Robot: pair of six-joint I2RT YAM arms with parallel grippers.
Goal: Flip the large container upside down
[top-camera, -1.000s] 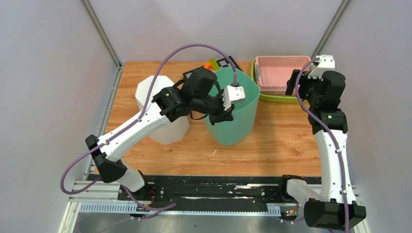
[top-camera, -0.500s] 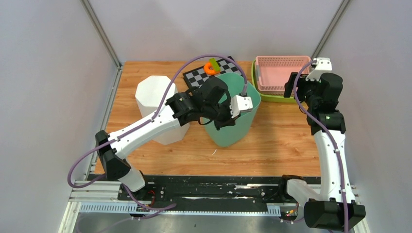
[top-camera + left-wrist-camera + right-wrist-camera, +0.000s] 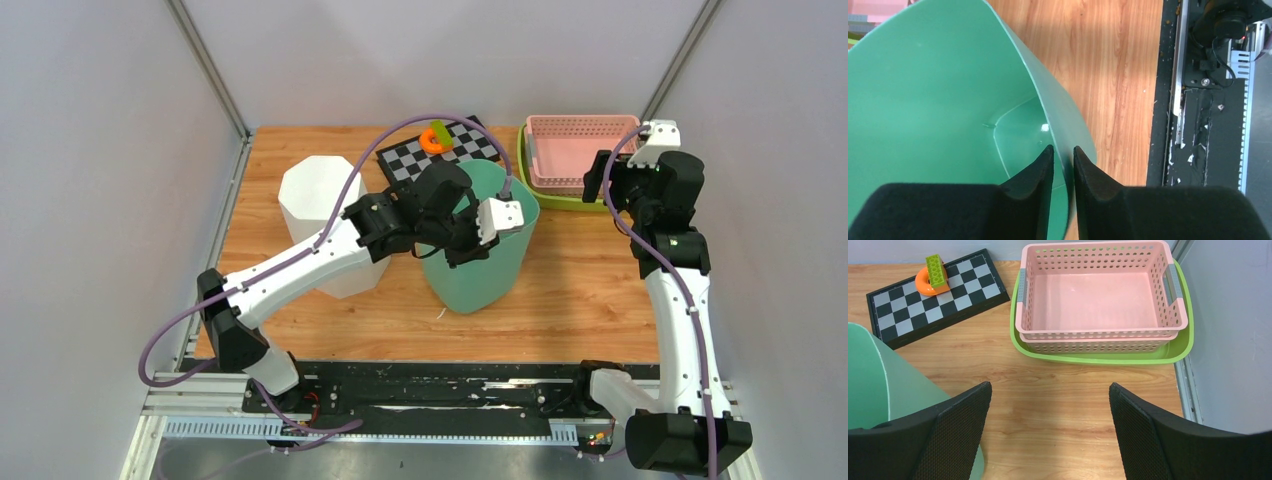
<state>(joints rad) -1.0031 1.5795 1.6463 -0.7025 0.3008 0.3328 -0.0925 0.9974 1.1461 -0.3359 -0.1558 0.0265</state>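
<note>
L claw (image 3: 1062,153) loosely astride green bin (image 3: 923,100) thin wall; R claw (image 3: 1048,390) wide open, empty. Risk: slick wall slips mid-flip, bin drops onto tabletop (image 3: 585,300).

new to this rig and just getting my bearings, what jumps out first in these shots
The tall green plastic container stands mid-table, mouth up, with the left gripper loosely astride its wall, one finger inside and one outside. At the far right corner sits an empty pink perforated basket nested in a lime green tray, the right gripper hovering open nearby.
</note>
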